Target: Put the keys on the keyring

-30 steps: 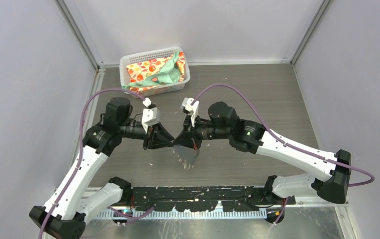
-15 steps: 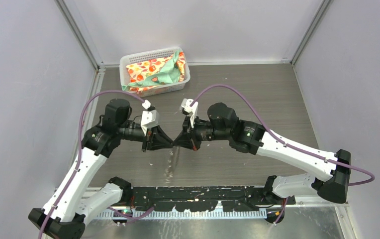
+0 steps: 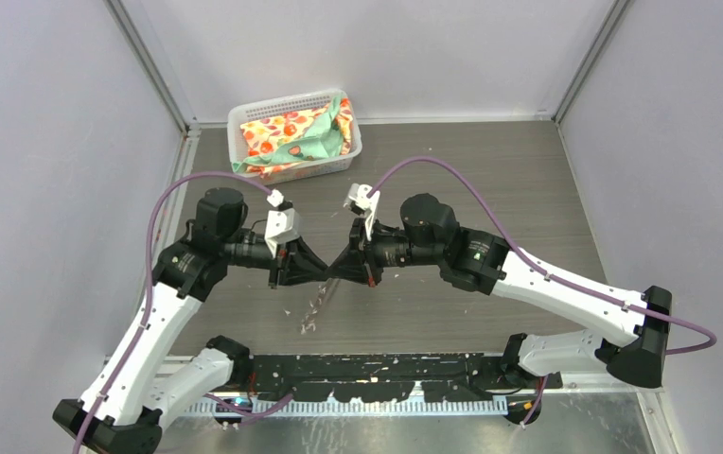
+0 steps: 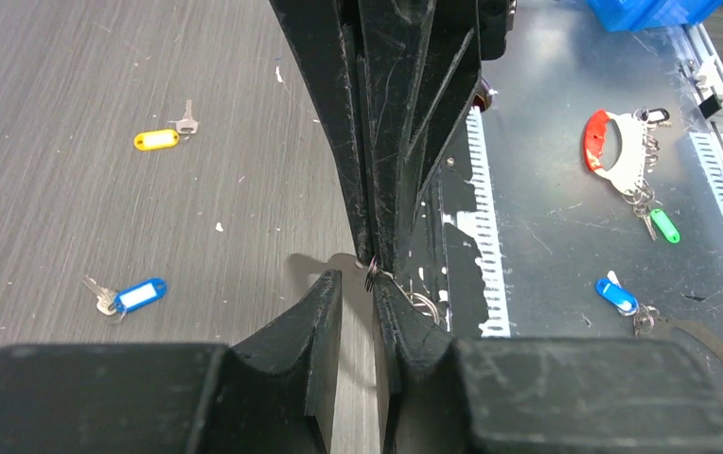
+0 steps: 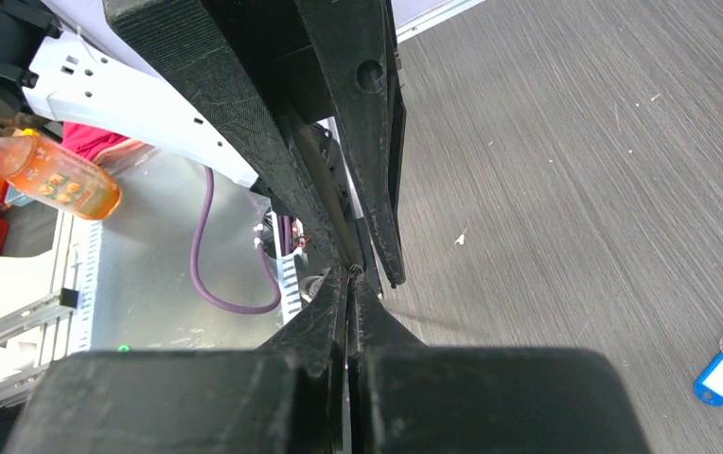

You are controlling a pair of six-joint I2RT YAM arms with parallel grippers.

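Note:
My two grippers meet tip to tip above the near middle of the table. My right gripper [image 3: 341,269] [image 5: 350,274] is shut on the keyring's small wire loop [image 4: 373,275]. The keyring's pale flat plate [image 3: 312,310] [image 4: 350,378] hangs below, edge-on from above and showing through the left fingers' gap. My left gripper [image 3: 324,270] [image 4: 358,279] has its jaws a little apart, with its right fingertip [image 4: 383,284] against the loop. Two keys lie on the table. The yellow-headed one [image 4: 159,139] is farther off and the blue-headed one [image 4: 135,295] [image 5: 722,375] is nearer.
A white basket [image 3: 240,121] of patterned cloth stands at the back left. Past the table's near edge, a metal shelf [image 4: 547,218] holds a red key holder [image 4: 606,142] and green [image 4: 663,225] and blue [image 4: 615,293] tags. An orange bottle [image 5: 50,170] lies off the table.
The hanging plate has turned from broadside to edge-on and swung left. Both gripper tips have drifted slightly left, and the left jaws have narrowed a little.

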